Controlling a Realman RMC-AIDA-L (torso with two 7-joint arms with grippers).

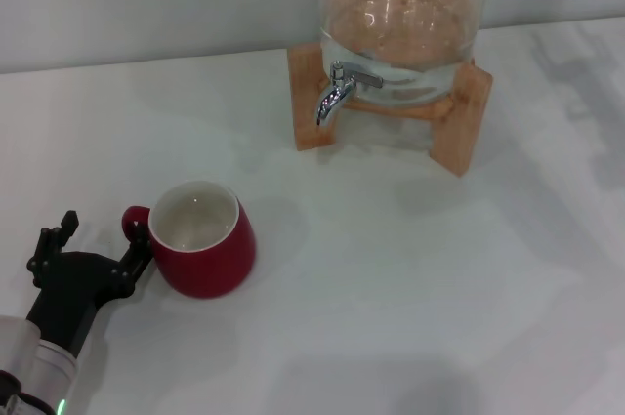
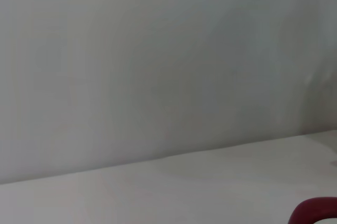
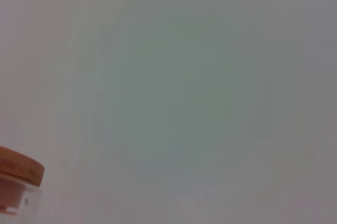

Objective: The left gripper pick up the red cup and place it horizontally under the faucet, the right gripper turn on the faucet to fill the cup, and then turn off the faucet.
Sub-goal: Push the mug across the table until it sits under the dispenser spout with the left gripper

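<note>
Fingers (image 1: 142, 251) of the left gripper (image 1: 96, 244) are seen spread apart in the head view, one black finger lying at the loop handle of the red cup (image 1: 202, 239) and the other standing clear of it further to the left; nothing is pinched between them. The cup is set upright on the white table (image 1: 410, 288), its off-white mouth facing up and its handle turned towards the robot's left, at the gripper. It is placed at the near left of the table, well apart from the faucet (image 1: 337, 91). The chrome faucet is mounted at the front of a clear glass jar (image 1: 400, 15) carried on a wooden stand (image 1: 459, 127) at the far side of the table; its spout curves down and towards the robot, and bare table lies between spout and cup. No writing or label can be read on cup, jar or stand.

Only a curved red sliver of the cup (image 2: 315, 211) is shown in the left wrist view, against the pale table and wall.

A wooden lid (image 3: 20, 167) over clear glass is caught at one corner of the right wrist view; the right gripper is not seen in any view.
</note>
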